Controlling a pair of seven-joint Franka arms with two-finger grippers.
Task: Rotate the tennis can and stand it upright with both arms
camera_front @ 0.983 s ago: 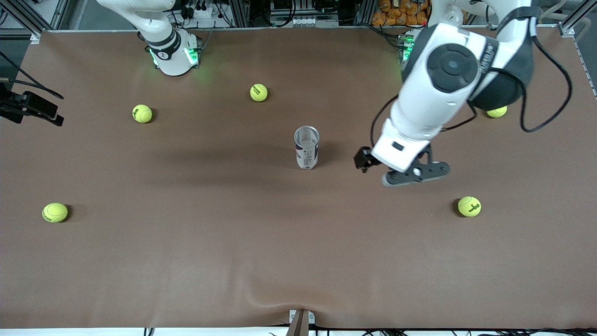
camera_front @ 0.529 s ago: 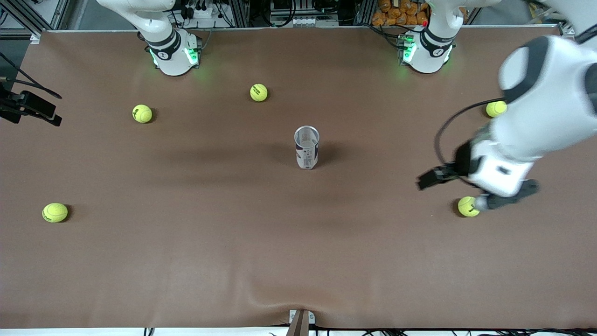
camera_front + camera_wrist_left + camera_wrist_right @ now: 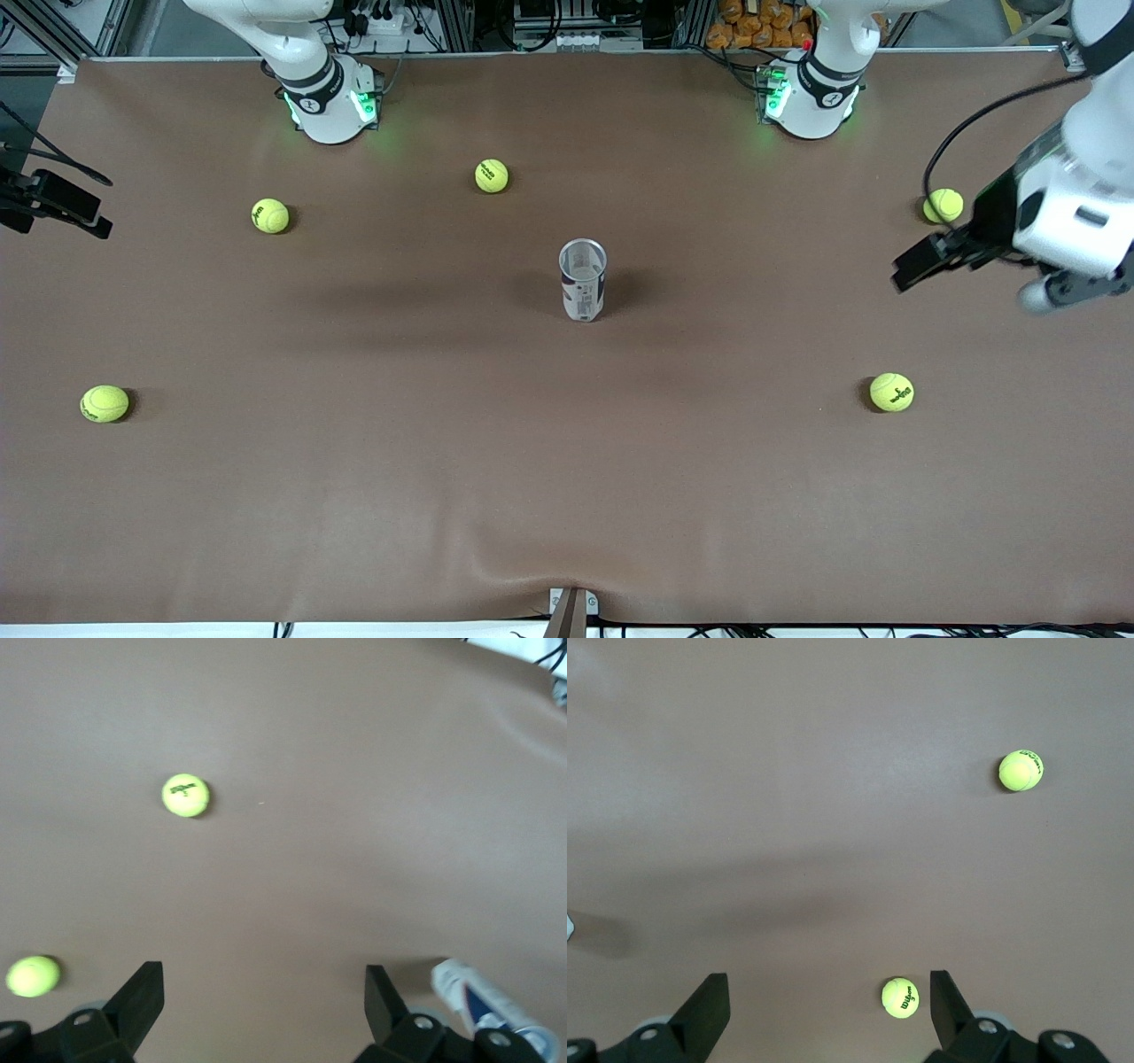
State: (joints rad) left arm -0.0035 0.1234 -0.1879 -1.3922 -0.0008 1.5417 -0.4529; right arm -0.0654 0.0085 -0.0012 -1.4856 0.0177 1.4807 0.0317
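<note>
- Tennis can [image 3: 582, 282] stands upright at the middle of the brown worktop [image 3: 567, 496], open silver rim up, long axis vertical, nothing touching it.
- I judge the uprighting done; what is left, as far as I can see, is only clearing the arms and confirming the can stands without support.
- My left gripper [image 3: 264, 1005] is up over the left arm's end of the worktop, at about 3 o'clock from the can and well apart from it; its fingers [image 3: 142, 992] are spread wide and hold nothing.
- My right gripper [image 3: 829, 1005] waits at the left edge of the front view; its wrist view shows the fingers [image 3: 709, 1001] wide apart and empty above bare worktop.
- Five tennis balls lie loose around the can: at roughly 11 o'clock [image 3: 492, 175], 10 o'clock [image 3: 270, 215], 8 o'clock [image 3: 104, 403], 4 o'clock [image 3: 891, 392] and 2 o'clock [image 3: 943, 206]. None is near it.
</note>
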